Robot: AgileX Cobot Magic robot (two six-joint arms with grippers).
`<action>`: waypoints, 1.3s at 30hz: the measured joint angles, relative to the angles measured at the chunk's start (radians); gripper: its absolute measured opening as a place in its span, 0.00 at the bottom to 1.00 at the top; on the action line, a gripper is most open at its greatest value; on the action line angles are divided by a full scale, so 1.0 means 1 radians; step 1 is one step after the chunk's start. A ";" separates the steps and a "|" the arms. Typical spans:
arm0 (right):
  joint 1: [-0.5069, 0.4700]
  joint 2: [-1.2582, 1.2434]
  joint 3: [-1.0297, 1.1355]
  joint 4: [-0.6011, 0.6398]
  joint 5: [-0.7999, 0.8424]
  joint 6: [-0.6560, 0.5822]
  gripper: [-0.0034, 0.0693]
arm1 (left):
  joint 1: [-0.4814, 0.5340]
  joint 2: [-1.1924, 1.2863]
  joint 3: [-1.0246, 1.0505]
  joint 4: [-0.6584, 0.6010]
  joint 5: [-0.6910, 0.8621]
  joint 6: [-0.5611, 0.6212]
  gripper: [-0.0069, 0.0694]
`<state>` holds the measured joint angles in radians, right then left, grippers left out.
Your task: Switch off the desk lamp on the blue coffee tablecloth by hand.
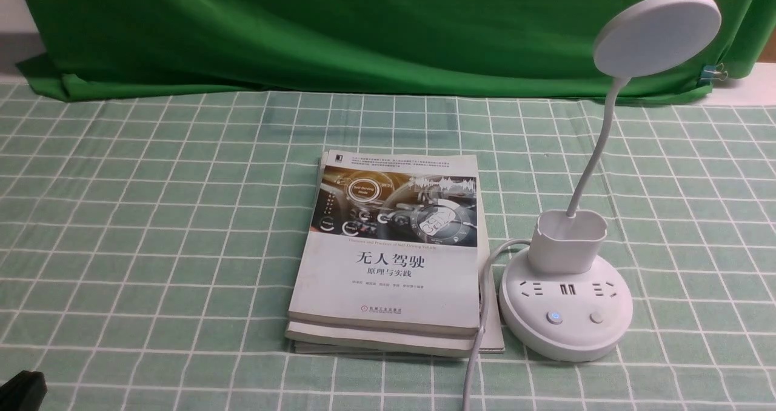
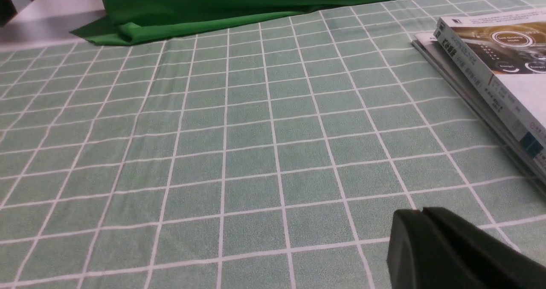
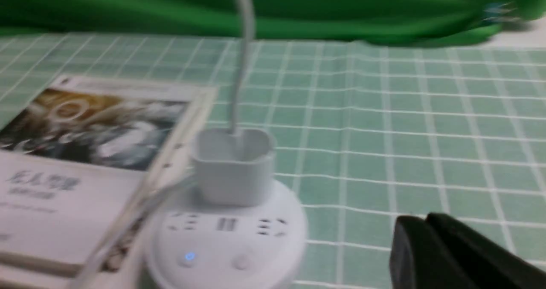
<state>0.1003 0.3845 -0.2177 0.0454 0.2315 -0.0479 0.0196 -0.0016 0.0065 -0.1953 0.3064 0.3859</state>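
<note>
The white desk lamp [image 1: 567, 290] stands right of centre on the blue coffee tablecloth [image 1: 151, 217], its disc head [image 1: 656, 33] raised on a thin bent neck. Its round base carries sockets and two buttons; the left button [image 1: 554, 317] glows blue. In the right wrist view the lamp [image 3: 228, 221] is blurred and close, and my right gripper [image 3: 420, 221], the hand, hovers shut and empty beside the base, not touching it. My left gripper [image 2: 422, 212] is shut over bare cloth, and a corner of that arm [image 1: 21, 390] shows in the front view. The disc's lit face is hidden.
A stack of books [image 1: 391, 253] lies just left of the lamp base, also seen in the left wrist view [image 2: 495, 76]. The lamp's white cord [image 1: 479, 326] runs between books and base toward the near edge. A dark green backdrop cloth [image 1: 364, 29] hangs at the back.
</note>
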 joint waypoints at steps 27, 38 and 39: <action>-0.063 -0.382 0.222 0.000 0.008 -0.001 0.14 | 0.000 0.000 0.000 0.000 -0.001 0.000 0.09; -0.063 -0.382 0.222 0.000 0.009 -0.001 0.17 | 0.000 0.000 0.000 0.000 -0.001 0.000 0.09; -0.063 -0.382 0.222 0.000 0.009 -0.001 0.17 | 0.000 0.000 0.000 0.000 -0.001 0.000 0.09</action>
<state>0.0371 0.0021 0.0048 0.0454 0.2406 -0.0491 0.0196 -0.0016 0.0065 -0.1953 0.3056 0.3859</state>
